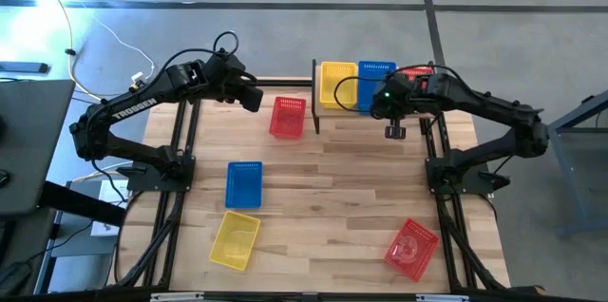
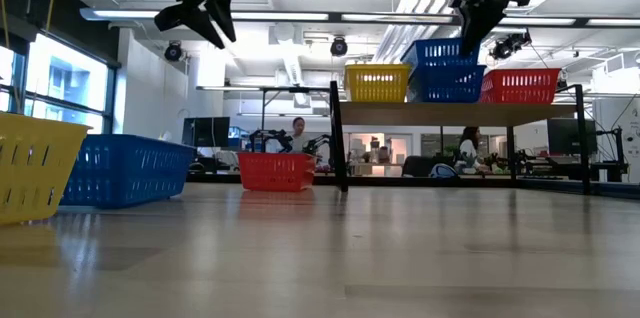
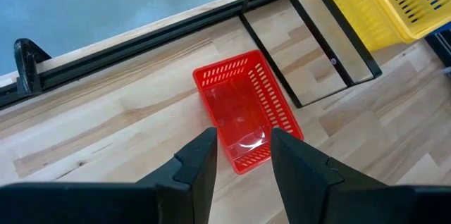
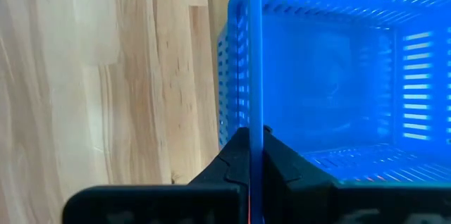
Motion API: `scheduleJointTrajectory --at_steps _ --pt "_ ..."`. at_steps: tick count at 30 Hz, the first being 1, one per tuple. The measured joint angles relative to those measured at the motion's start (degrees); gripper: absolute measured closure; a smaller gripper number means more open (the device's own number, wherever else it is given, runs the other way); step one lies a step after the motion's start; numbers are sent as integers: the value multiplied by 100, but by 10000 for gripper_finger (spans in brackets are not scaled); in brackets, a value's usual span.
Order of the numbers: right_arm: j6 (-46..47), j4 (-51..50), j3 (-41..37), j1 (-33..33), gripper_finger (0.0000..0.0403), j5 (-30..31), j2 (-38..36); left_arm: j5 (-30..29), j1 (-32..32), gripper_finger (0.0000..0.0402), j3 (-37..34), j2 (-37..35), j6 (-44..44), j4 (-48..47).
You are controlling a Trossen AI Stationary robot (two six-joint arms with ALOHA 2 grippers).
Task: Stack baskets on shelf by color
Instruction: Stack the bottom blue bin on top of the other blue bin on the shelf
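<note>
while our right gripper (image 4: 250,146) is clenched on the rim of the blue basket (image 4: 338,76) over the shelf (image 2: 450,113), seemingly to stack it by color, our left gripper (image 3: 239,157) hangs open above the red basket (image 3: 243,108) beside the shelf's legs, bare tabletop around it for approach.

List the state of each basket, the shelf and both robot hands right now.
Left hand: open, above red basket lying on table.
Right hand: shut on blue basket rim at shelf.
Shelf: holds yellow, blue, red baskets.
Table baskets: blue, yellow, red, loose.
</note>
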Motion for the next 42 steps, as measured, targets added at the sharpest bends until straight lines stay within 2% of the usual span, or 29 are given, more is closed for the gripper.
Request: scheduleJointTrajectory --at_steps 10,28,34,38,42 --pt "-93 0 0 -149 402 163 63 0 0 280 0 0 109 0" --pt "-56 26 0 -262 398 52 63 11 0 280 0 0 104 0" --pt "-75 72 0 -262 401 -149 63 15 0 280 0 0 94 0" --pt "133 135 0 -262 386 -41 63 26 0 280 0 0 87 0" --pt "237 131 0 -262 347 -1 61 24 0 280 0 0 86 0"
